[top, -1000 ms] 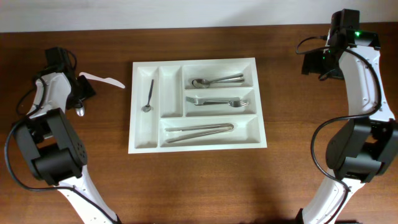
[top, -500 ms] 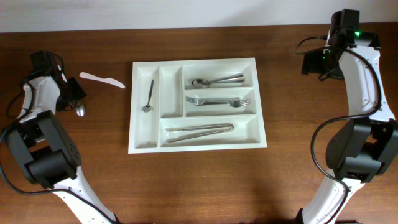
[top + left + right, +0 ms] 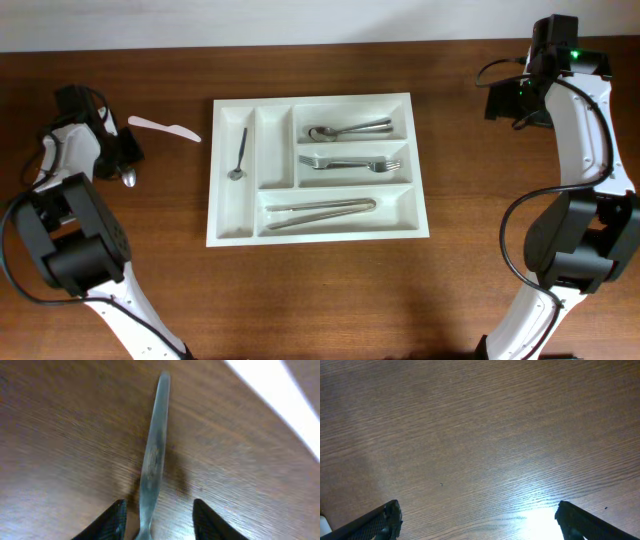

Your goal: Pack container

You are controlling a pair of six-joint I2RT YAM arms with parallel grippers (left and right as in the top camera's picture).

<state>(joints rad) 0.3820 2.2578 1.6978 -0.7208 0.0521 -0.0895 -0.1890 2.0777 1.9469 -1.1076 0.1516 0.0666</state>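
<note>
The container (image 3: 272,145) is a white five-compartment tray in the middle of the table. It holds a small spoon (image 3: 239,155), a larger spoon (image 3: 348,129), a fork (image 3: 345,162) and tongs (image 3: 320,210). A loose metal spoon (image 3: 128,179) lies on the table at the far left. My left gripper (image 3: 126,162) is open right over it. In the left wrist view the spoon's handle (image 3: 154,455) runs between the open fingers (image 3: 157,510) with a gap on each side. My right gripper (image 3: 505,103) is open and empty (image 3: 477,520) over bare wood at the back right.
A white plastic knife (image 3: 165,127) lies on the table between the left gripper and the tray; it shows as a white band (image 3: 280,400) in the left wrist view. One narrow upright slot of the tray is bare.
My left arm has settled low over the loose spoon. The right arm and the tray's contents have not moved.
</note>
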